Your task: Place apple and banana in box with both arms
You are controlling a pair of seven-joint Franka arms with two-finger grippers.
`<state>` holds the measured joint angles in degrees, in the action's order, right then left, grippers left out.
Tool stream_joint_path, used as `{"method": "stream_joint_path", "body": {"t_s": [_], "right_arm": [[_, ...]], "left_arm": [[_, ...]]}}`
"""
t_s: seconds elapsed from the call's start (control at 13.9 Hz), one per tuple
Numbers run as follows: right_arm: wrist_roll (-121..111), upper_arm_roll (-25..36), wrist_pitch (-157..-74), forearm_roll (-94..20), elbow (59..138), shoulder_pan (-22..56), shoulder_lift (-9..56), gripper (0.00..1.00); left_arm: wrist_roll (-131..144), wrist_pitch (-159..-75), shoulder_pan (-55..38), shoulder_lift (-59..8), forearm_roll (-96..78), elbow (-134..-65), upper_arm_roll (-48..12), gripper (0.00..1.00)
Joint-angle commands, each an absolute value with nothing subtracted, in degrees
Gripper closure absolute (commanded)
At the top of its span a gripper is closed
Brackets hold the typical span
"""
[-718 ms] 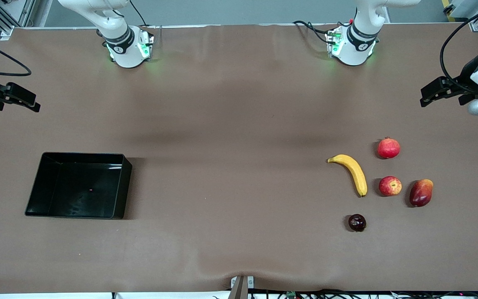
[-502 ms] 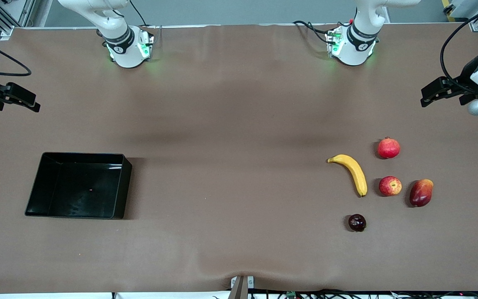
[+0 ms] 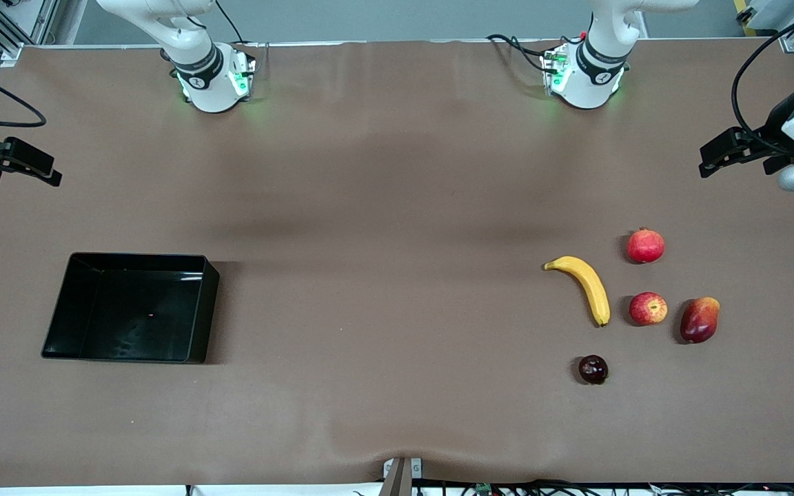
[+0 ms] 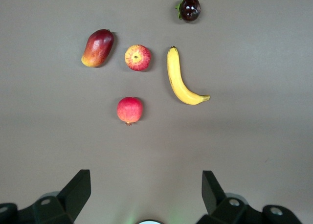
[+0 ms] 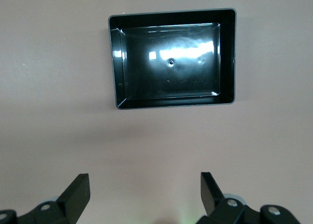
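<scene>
Nearest the front camera, toward the left arm's end of the table [image 3: 397, 413], sits a small dark round fruit [image 3: 593, 369] on its own. Just farther from the camera comes a row of three: the banana [image 3: 586, 286], the apple [image 3: 648, 308] beside it, and a long dark red-orange fruit [image 3: 699, 319] closest to that end of the table. The banana lies flat, its long axis running slantwise away from the camera, one tip close to the apple and the other, curved tip pointing toward the middle of the table; its hollow side faces the camera. The apple stands apart from the banana, not touching it. Farther still is a plain red round fruit [image 3: 646, 245]. The box [image 3: 197, 306] rests well apart from all the fruit, toward the right arm's end, with nothing in it, its long sides running along the table's length. Both arms wait high at the table's ends: the left gripper [image 4: 145, 192] hangs over bare table near the fruit, fingers spread wide and holding nothing; the right gripper [image 5: 145, 192] hangs over bare table near the box, likewise spread and empty
</scene>
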<state>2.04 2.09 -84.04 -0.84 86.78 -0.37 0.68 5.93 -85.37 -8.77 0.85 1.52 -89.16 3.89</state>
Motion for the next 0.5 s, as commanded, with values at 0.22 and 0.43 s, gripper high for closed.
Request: {"method": "stream_joint_path", "body": {"t_s": [0.22, 0.43], "right_arm": [[2.0, 1.5, -83.3, -0.4, 85.8, -1.0, 0.9, 0.0], [2.0, 1.5, -83.3, -0.4, 85.8, -1.0, 0.9, 0.0]], "left_arm": [[6.7, -84.9, -8.5, -0.7, 2.7, -88.8, 3.7, 0.0], [6.8, -85.3, -8.4, -2.5, 3.8, -88.9, 3.8, 0.0]]}}
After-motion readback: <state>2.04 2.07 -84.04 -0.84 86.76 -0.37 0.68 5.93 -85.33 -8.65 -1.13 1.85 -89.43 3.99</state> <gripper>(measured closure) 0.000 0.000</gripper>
